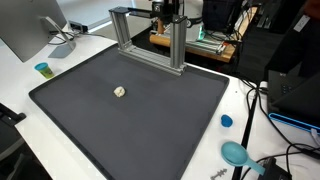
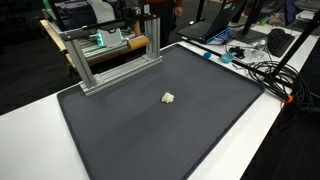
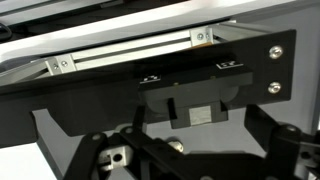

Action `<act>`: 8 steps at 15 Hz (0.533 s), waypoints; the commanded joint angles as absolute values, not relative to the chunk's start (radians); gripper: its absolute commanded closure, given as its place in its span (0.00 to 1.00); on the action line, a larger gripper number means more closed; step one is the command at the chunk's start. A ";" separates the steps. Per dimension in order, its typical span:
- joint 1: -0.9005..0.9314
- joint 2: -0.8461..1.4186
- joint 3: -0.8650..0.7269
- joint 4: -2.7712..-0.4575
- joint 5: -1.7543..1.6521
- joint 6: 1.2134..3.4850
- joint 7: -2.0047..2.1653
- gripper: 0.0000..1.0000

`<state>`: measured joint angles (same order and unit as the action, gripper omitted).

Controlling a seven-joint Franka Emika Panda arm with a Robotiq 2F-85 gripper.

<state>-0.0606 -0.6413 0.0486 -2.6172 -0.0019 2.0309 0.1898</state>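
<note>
the gripper is up high at the far edge of the mat, close behind the frame. its jaws are spread as wide as they go and a black block on the frame shows between them. in the wrist view the frame's pale rail runs across the top of the picture, so the frame is the nearest thing to the gripper. the lump is well apart from it. it lies alone near the middle of the mat, resting flat, and shows the same way in both exterior views, with bare mat on every side. a pale speck low in the wrist view may be the lump, but i cannot tell. a cup and a cap sit off the mat on the table, and cables trail along one side; none of them is near the lump. judging from this, any move toward the lump is best started by pulling clear of the frame's top bar and posts. only after that should height be lost, since the arm stands right against that structure. the lump looks small and light, so a straight-down approach centred over it would suit, with the jaws kept wide until the fingers straddle it. a sideways sweep could easily nudge it across the mat. closing slowly should stop it from popping out.
</note>
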 commanded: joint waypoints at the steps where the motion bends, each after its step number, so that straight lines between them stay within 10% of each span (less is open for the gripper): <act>1: -0.045 -0.641 0.029 -2.632 0.010 2.047 0.153 0.00; 8: -0.030 -0.657 0.020 -2.677 0.033 2.084 0.123 0.02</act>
<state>-0.0451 -0.6353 0.0357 -2.6405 0.0077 2.0564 0.1348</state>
